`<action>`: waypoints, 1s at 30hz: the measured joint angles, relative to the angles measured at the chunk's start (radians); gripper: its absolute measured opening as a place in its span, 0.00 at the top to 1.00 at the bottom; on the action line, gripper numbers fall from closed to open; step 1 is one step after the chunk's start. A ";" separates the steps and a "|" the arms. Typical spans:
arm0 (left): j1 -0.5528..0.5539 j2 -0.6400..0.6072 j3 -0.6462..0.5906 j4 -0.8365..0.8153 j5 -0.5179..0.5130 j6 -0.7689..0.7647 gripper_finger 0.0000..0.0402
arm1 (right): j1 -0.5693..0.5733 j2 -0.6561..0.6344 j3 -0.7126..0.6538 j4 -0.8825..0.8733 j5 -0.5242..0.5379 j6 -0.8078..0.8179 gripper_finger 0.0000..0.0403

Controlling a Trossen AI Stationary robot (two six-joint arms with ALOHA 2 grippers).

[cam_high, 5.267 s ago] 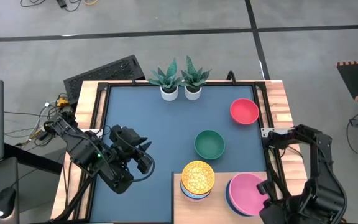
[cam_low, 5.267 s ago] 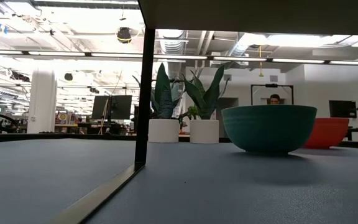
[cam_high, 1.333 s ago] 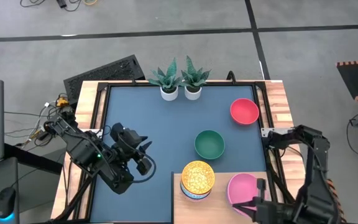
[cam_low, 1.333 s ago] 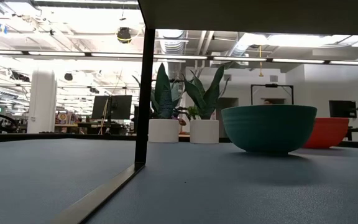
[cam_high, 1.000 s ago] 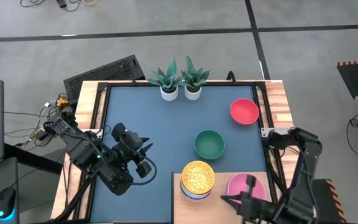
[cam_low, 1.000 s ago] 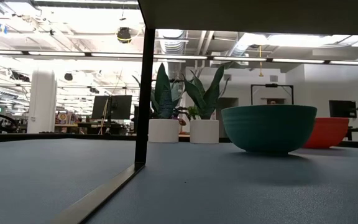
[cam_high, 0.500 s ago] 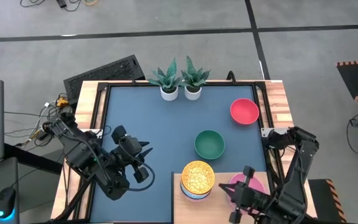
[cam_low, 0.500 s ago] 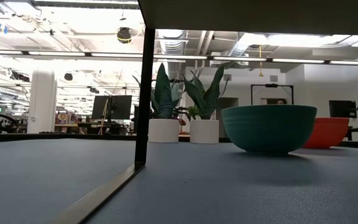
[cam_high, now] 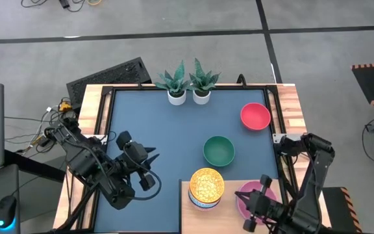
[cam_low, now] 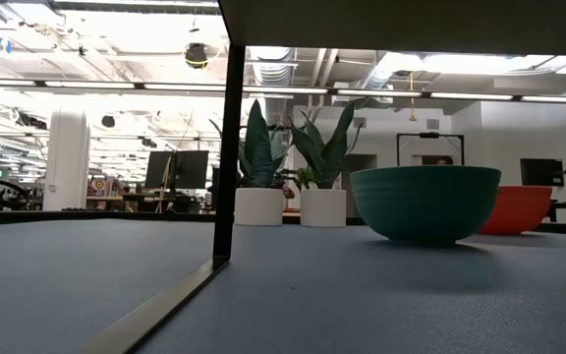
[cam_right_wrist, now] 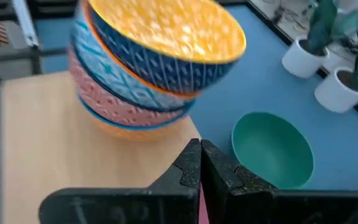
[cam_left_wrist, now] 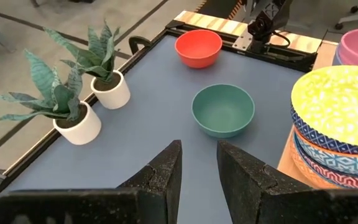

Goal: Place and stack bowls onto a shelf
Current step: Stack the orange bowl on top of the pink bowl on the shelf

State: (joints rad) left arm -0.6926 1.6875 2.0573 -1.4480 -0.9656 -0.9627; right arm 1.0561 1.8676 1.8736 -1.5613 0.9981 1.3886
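**Two bowls wait on the table while the right arm sits over the shelf**

We see the shelf (cam_high: 229, 207) at the near edge of the table, with a stack of small patterned bowls (cam_high: 206, 188) on it, yellow on top. Beside the stack lies the pink bowl (cam_high: 245, 194), partly covered by the right gripper (cam_high: 257, 207). In its wrist view the fingers (cam_right_wrist: 190, 165) are pressed together with nothing between them, so we judge this gripper closed and empty.

The left gripper (cam_high: 149, 170) hovers above the blue tabletop, left of the shelf. Its fingers (cam_left_wrist: 166, 169) stand a little apart and hold nothing.

The green bowl (cam_high: 219, 150) and the red bowl (cam_high: 255, 116) are on the table, not yet on the shelf. We think the green one is next; the gripper must open wider and take its rim.

What lies under the pink bowl is hidden from us. The low view shows no gripper.
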 joint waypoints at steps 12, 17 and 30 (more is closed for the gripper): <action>0.017 0.000 0.000 -0.001 -0.011 0.015 0.78 | -0.005 -0.003 0.015 -0.010 -0.002 0.022 0.93; 0.021 0.000 0.000 0.002 -0.027 0.028 0.78 | -0.040 -0.003 0.146 -0.009 0.058 -0.065 0.93; 0.016 -0.028 0.000 0.036 0.024 0.159 0.69 | -0.324 -0.195 0.332 -0.009 -0.103 -0.420 0.75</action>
State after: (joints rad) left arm -0.6770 1.6596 2.0575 -1.4119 -0.9420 -0.8032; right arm 0.7317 1.6727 2.2061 -1.5701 0.8950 0.9687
